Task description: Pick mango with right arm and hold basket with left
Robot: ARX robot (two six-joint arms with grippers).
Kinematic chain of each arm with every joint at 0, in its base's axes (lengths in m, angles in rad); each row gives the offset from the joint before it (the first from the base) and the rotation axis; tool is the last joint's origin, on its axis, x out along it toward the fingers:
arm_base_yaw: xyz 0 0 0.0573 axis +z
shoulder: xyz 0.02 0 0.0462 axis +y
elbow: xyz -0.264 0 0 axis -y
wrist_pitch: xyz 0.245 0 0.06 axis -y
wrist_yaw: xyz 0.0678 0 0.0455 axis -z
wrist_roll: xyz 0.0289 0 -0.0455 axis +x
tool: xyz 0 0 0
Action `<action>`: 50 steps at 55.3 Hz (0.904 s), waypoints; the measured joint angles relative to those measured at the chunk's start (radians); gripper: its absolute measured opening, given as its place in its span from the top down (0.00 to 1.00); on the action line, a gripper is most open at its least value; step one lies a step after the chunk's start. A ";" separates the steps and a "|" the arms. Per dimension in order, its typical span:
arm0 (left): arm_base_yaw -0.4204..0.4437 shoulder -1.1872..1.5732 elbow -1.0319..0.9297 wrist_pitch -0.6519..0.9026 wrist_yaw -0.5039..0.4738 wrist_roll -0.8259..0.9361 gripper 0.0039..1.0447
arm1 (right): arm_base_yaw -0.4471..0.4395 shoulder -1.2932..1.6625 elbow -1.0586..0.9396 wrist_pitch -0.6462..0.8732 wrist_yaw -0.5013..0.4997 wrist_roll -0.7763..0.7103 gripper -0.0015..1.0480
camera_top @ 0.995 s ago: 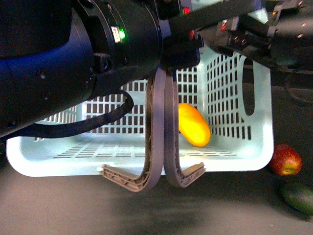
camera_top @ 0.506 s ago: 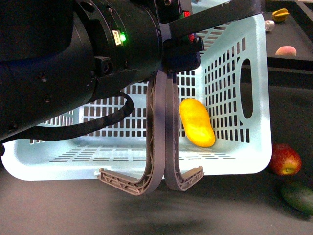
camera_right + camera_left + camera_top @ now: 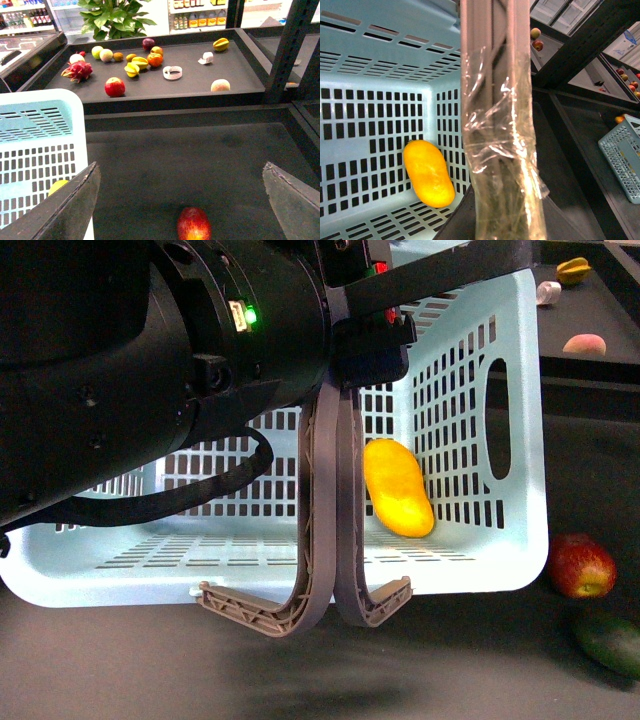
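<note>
The pale turquoise basket (image 3: pixel 500 562) hangs tilted, open side towards me, above the dark counter. My left gripper (image 3: pixel 368 345), at the end of the bulky black left arm (image 3: pixel 150 360), is shut on the two grey-brown handles (image 3: pixel 326 520), which are held together and wrapped in clear film (image 3: pixel 495 125). The yellow-orange mango (image 3: pixel 398 488) lies inside the basket against its slotted right wall; it also shows in the left wrist view (image 3: pixel 428 173). My right gripper (image 3: pixel 181 167) is open and empty over the counter beside the basket (image 3: pixel 40 130), above a red apple (image 3: pixel 193 223).
A red-yellow apple (image 3: pixel 580 565) and a dark green fruit (image 3: pixel 610 642) lie on the counter right of the basket. A back tray (image 3: pixel 240 95) holds several fruits. A black post (image 3: pixel 290 45) stands at the right. A small turquoise crate (image 3: pixel 625 155) sits further off.
The right arm has left the top right of the front view. The basket has swung slightly left and tilted, and the mango has shifted a little inside it.
</note>
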 joint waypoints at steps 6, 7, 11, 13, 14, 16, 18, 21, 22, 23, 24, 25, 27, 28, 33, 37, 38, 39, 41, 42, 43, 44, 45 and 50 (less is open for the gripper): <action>0.001 0.000 0.000 0.000 0.000 -0.002 0.93 | -0.004 0.008 -0.033 0.106 -0.044 -0.023 0.14; 0.001 0.000 0.000 0.000 0.000 -0.002 0.93 | -0.004 0.008 -0.049 0.151 -0.054 -0.032 0.18; 0.000 0.000 0.000 0.000 0.001 0.000 0.93 | 0.007 -0.011 -0.091 0.237 -0.056 -0.048 0.30; 0.001 0.000 0.000 0.000 0.001 -0.001 0.93 | 0.014 -0.025 -0.101 0.239 -0.053 -0.053 0.35; 0.001 0.000 0.000 0.000 0.001 -0.001 0.93 | 0.016 -0.031 -0.104 0.239 -0.051 -0.054 0.36; 0.001 0.000 0.000 0.000 0.002 -0.003 0.93 | 0.023 -0.050 -0.116 0.237 -0.044 -0.059 0.43; 0.001 0.000 0.000 0.000 0.002 -0.003 0.93 | 0.031 -0.071 -0.128 0.229 -0.033 -0.061 0.50; 0.001 0.000 0.000 0.000 0.002 -0.001 0.93 | 0.043 -0.108 -0.148 0.208 -0.022 -0.066 0.62; 0.001 0.000 0.000 0.000 0.002 -0.001 0.93 | 0.046 -0.113 -0.151 0.205 -0.021 -0.066 0.63; 0.001 0.000 0.000 0.000 0.002 -0.001 0.93 | 0.049 -0.123 -0.156 0.198 -0.018 -0.066 0.67; 0.001 0.000 0.000 0.000 0.002 -0.001 0.93 | 0.060 -0.135 -0.161 0.191 -0.007 -0.066 0.70; 0.001 0.000 0.000 0.000 0.002 -0.001 0.93 | 0.068 -0.140 -0.163 0.188 0.008 -0.066 0.72; 0.001 0.000 0.000 0.000 0.002 -0.002 0.93 | 0.103 -0.164 -0.170 0.172 0.058 -0.068 0.78; 0.001 0.000 0.000 0.000 0.002 -0.002 0.93 | 0.109 -0.169 -0.172 0.169 0.063 -0.068 0.80; 0.001 0.000 0.000 0.000 0.002 -0.002 0.93 | 0.143 -0.224 -0.187 0.135 0.068 -0.069 0.97; 0.001 0.000 0.000 0.000 0.002 -0.001 0.93 | 0.144 -0.259 -0.197 0.109 0.072 -0.072 0.98; 0.001 0.000 0.000 0.000 0.002 -0.001 0.93 | 0.144 -0.263 -0.199 0.106 0.072 -0.072 0.98; 0.001 0.000 0.000 0.000 0.002 -0.001 0.93 | 0.144 -0.274 -0.201 0.098 0.072 -0.072 0.98; 0.001 0.000 0.000 0.000 0.002 -0.002 0.93 | 0.144 -0.288 -0.205 0.087 0.072 -0.072 0.98; 0.001 0.000 0.000 0.000 0.002 -0.002 0.93 | 0.144 -0.298 -0.207 0.080 0.072 -0.072 0.98; 0.001 0.000 0.000 0.000 0.002 -0.002 0.93 | 0.144 -0.307 -0.210 0.074 0.072 -0.072 0.98; 0.001 0.000 0.000 0.000 0.002 -0.002 0.93 | 0.144 -0.309 -0.213 0.076 0.072 -0.072 0.98; 0.001 0.000 0.000 0.000 0.002 -0.002 0.93 | 0.144 -0.309 -0.222 0.090 0.073 -0.072 0.98; 0.001 0.000 0.000 0.000 0.002 -0.002 0.93 | 0.145 -0.345 -0.244 0.076 0.074 -0.072 0.98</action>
